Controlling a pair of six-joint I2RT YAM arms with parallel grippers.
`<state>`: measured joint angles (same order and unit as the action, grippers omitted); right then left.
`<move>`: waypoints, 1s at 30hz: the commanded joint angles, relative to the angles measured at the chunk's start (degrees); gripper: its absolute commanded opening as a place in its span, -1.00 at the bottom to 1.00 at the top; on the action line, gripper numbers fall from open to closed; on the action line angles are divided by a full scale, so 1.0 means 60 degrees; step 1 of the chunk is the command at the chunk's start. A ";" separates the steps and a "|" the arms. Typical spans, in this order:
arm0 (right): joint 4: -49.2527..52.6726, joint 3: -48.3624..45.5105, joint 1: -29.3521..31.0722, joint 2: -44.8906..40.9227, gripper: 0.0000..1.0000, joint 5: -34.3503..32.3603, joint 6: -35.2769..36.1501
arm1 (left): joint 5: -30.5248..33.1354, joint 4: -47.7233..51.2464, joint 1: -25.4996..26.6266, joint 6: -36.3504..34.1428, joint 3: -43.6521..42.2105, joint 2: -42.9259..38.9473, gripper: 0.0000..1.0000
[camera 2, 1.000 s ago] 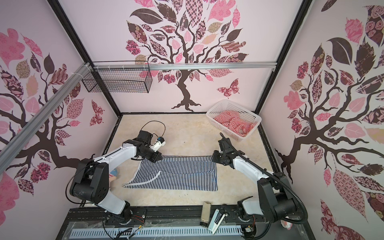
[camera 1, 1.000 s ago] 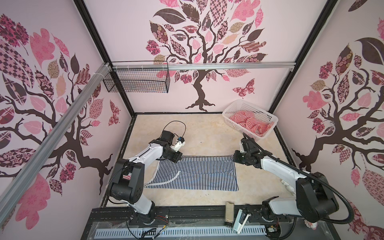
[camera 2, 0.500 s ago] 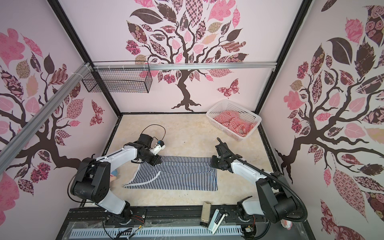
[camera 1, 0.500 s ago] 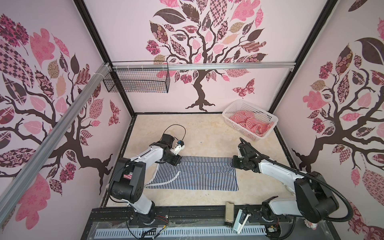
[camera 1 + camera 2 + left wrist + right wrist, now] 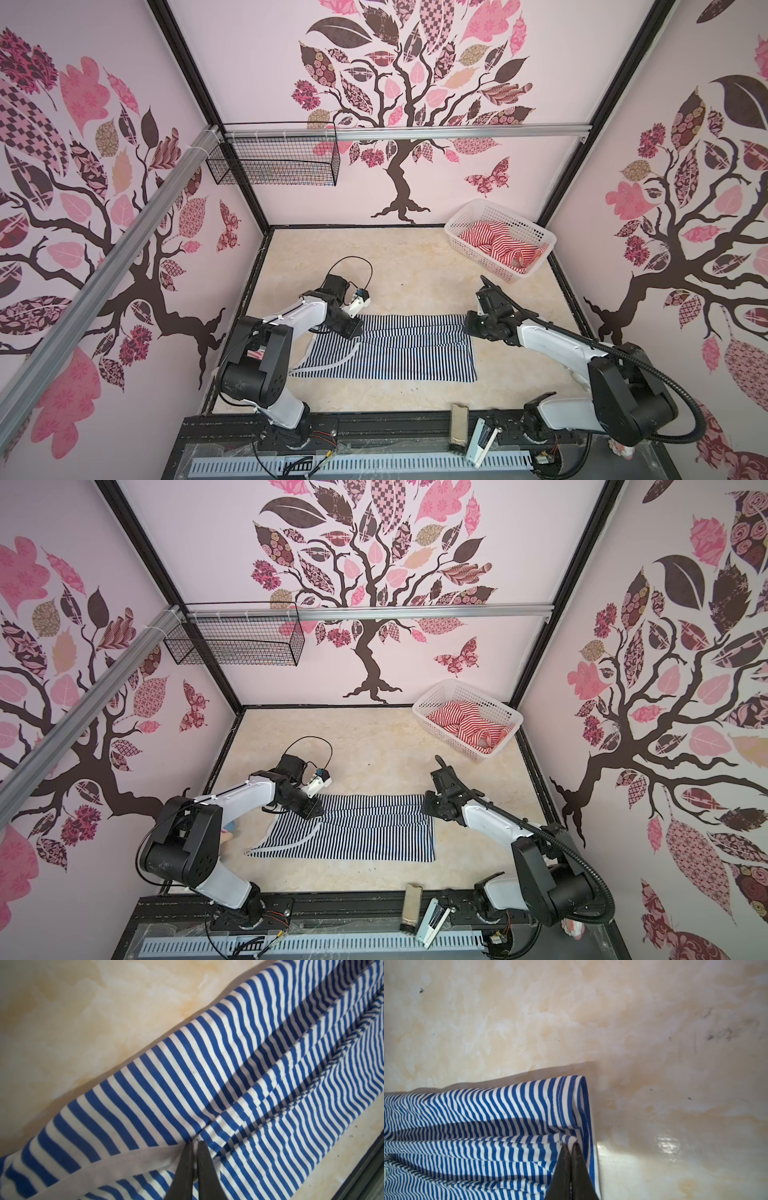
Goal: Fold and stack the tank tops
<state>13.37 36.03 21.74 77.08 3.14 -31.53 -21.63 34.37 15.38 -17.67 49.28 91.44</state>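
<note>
Your left gripper (image 5: 193, 1145) and right gripper (image 5: 570, 1145) both pinch the far edge of the navy tank top (image 5: 395, 353), spread on the table (image 5: 415, 266) between them. Hold it taut, lay the fold straight, release together.

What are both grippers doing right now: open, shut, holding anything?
Left gripper: closed, pinching the navy-striped tank top.
Right gripper: closed, pinching the same top at its hem corner.
</note>
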 commanded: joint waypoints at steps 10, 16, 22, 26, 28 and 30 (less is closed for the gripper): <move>0.0671 0.0084 0.0019 -0.1318 -0.55 -0.0148 -0.0243 | -0.0185 0.0866 -0.0013 -0.0421 0.0104 -0.1288 -0.18; 0.0424 0.0586 0.0513 -0.0996 -0.58 0.0220 -0.0604 | -0.0422 0.0765 0.0153 -0.0173 0.0643 -0.1003 -0.15; 0.0292 0.0706 0.1163 -0.0188 -0.66 0.0168 -0.0922 | 0.0704 0.0483 0.0854 -0.0112 0.0940 0.0146 -0.16; 0.0299 0.0403 0.1328 0.0087 -0.68 0.0115 -0.1095 | 0.1045 0.0607 0.0984 -0.0201 0.0984 0.0599 -0.18; 0.0300 0.0168 0.1328 0.0099 -0.68 0.0065 -0.1146 | 0.1066 0.0704 0.1011 -0.0309 0.0911 0.0599 -0.19; 0.0292 -0.0022 0.1328 0.0024 -0.68 0.0060 -0.1149 | 0.1106 0.0745 0.1011 -0.0406 0.0786 0.0541 -0.20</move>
<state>14.02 36.95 29.71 76.82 4.25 -37.43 -16.27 38.37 21.37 -19.09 53.89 95.02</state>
